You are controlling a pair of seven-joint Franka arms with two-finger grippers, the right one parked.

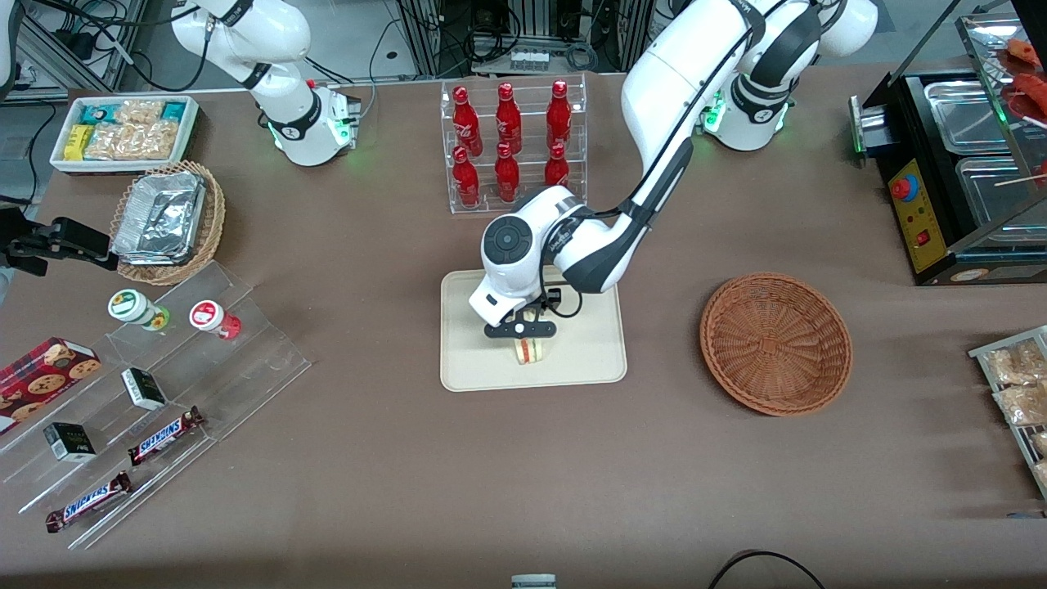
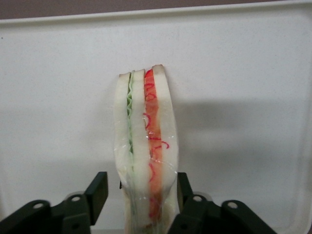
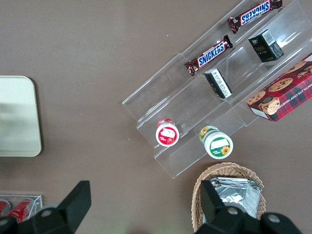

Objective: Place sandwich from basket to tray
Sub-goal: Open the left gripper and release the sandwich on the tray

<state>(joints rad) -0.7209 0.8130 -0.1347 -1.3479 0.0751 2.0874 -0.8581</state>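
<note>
The sandwich (image 1: 530, 350) stands on its edge on the cream tray (image 1: 589, 360), around the tray's middle. My left gripper (image 1: 523, 331) hangs right above it. In the left wrist view the sandwich (image 2: 146, 136) shows its green and red filling stripes, still wrapped in clear film, on the tray (image 2: 243, 73). The gripper (image 2: 141, 183) is open around its near end: one finger (image 2: 97, 190) stands clearly apart from the bread, the other (image 2: 184, 187) is close against it. The reddish-brown basket (image 1: 775, 343) is empty, toward the working arm's end.
A clear rack of red bottles (image 1: 511, 143) stands farther from the front camera than the tray. Toward the parked arm's end are a clear stepped stand with snacks (image 1: 155, 393), a tan basket of foil containers (image 1: 168, 221) and a white bin of packets (image 1: 123, 131).
</note>
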